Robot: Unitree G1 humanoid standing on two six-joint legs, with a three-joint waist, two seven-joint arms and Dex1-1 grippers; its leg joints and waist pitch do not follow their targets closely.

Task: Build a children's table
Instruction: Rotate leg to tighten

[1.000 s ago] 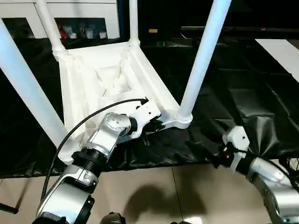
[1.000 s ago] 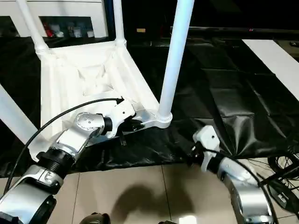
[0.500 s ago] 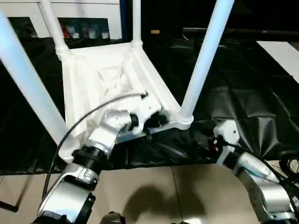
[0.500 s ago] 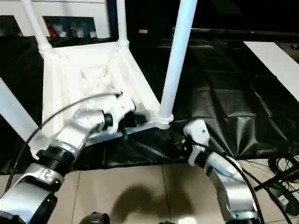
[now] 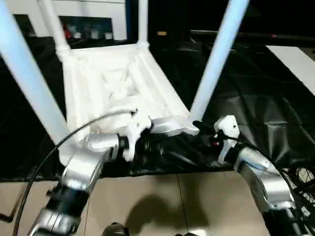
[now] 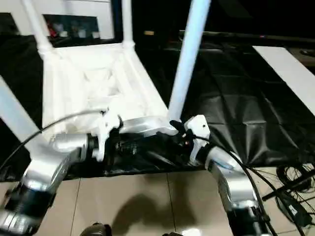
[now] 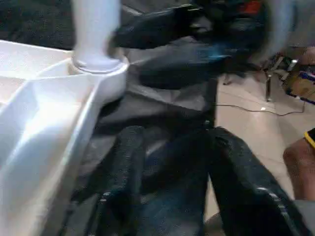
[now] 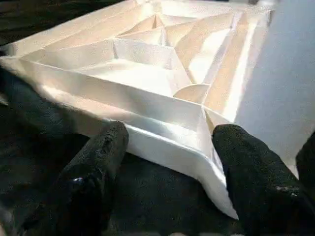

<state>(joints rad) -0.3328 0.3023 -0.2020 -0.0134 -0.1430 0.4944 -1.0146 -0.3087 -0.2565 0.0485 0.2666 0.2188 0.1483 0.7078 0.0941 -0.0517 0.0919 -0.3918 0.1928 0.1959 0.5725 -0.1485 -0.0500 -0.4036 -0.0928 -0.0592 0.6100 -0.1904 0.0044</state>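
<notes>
The white plastic table (image 5: 118,88) lies upside down on a black sheet (image 5: 256,113) spread over a raised work table, its ribbed underside facing up and its four legs standing up out of the round corner sockets. The near right leg (image 5: 216,54) rises from the corner socket (image 5: 189,127) closest to both arms; the near left leg (image 5: 27,78) slants up past the left side, and the two far legs (image 5: 142,22) stand at the back corners. The left hand (image 5: 147,145) sits low in front of the table's near edge, just beside it, above the black sheet; in the left wrist view its two black fingers (image 7: 123,167) stand apart with nothing between them, the table's edge and the corner socket (image 7: 101,69) off to one side. The right hand (image 6: 184,132) reaches in from the right to the same near right corner. In the right wrist view its fingers (image 8: 98,162) are spread wide, one on each side of the table's corner rim (image 8: 197,157), but I cannot tell whether they touch it. Pale floor tiles (image 5: 162,206) show in front of the sheet, and a white cabinet (image 5: 88,10) stands behind the table.
</notes>
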